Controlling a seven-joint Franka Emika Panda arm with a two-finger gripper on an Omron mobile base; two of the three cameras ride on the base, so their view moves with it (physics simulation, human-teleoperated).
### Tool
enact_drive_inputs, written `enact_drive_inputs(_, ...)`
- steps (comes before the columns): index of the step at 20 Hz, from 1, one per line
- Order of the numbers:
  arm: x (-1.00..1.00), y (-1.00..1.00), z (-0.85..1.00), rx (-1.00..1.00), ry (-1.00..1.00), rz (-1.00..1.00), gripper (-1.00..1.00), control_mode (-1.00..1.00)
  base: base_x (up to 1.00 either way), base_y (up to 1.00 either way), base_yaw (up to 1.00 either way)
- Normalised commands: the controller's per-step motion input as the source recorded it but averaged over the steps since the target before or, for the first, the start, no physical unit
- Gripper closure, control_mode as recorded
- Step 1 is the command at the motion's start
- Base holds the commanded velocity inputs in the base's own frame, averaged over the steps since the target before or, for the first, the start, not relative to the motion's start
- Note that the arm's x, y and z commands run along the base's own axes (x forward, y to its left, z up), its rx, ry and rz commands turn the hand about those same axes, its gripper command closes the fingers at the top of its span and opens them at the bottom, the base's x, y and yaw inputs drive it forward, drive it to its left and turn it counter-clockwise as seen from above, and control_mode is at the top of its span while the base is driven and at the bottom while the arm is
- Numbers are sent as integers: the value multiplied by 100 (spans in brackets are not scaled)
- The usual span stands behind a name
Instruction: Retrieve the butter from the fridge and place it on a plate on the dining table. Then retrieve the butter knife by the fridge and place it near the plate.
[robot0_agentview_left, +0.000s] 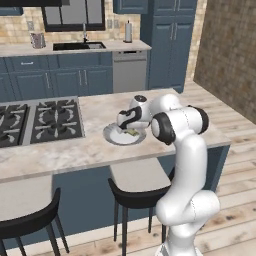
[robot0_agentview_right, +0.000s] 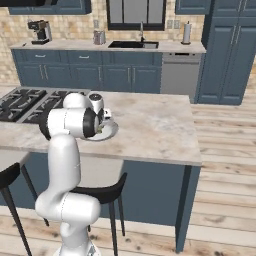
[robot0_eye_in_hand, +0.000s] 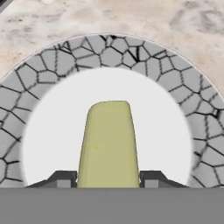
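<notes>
- Centre of the hand view: butter (robot0_eye_in_hand: 108, 144) lies over the plate (robot0_eye_in_hand: 39, 100), between the gripper (robot0_eye_in_hand: 108, 178) fingertips, which flank it closely; grip or release cannot be told.
- Plate sits on the dining table (robot0_agentview_left: 95, 145).
- Risk: if the butter sticks to a finger on retreat, it could be dragged off-centre.

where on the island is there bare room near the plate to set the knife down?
Bare stone on the dining table right of the plate, out to the end edge. Left is tight: cooktop close by. Over the plate, the gripper has its jaws around the butter.
</notes>
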Motion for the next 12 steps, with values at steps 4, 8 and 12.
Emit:
enact_drive_inputs(4,14,0,0,0,0,0,-100,-100,0,0,0)
enact_drive_inputs(8,0,0,0,0,0,0,-100,-100,0,0,0)
enact_drive_inputs(12,0,0,6,0,0,0,-100,-100,0,0,0)
